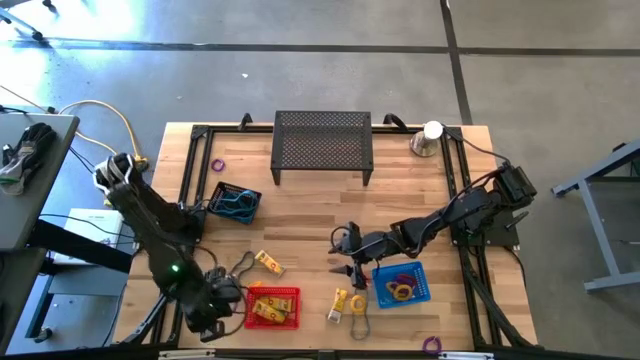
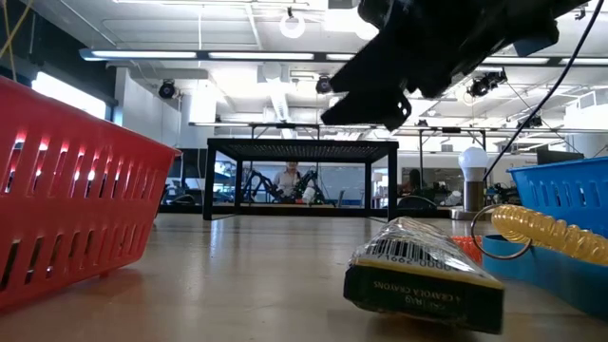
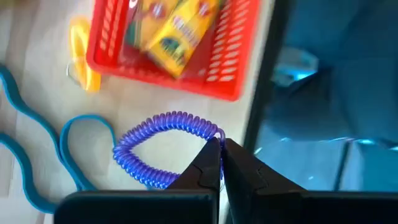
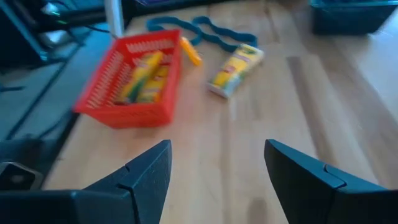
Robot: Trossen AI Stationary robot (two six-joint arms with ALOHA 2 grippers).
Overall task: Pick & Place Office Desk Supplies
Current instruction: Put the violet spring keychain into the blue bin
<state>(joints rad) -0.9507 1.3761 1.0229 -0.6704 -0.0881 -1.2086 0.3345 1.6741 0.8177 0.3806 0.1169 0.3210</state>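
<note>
two arms work the table from above: we see the left gripper (image 1: 212, 305) beside the red basket (image 1: 273, 307), the right gripper (image 1: 349, 252) parted near the blue basket (image 1: 401, 283). at the left wrist, fingers pinch a purple coil (image 3: 163, 147). the right wrist shows its jaws spread, empty.

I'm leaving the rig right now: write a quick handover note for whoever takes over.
Left gripper: shut on the purple coil loop, beside the red basket at the table's near edge.
Right gripper: open, empty, hovering mid-table by the blue basket.
Done: crayon boxes in the red basket, rings in the blue one.
Left: two loose crayon boxes, the teal band, the yellow coils.
</note>
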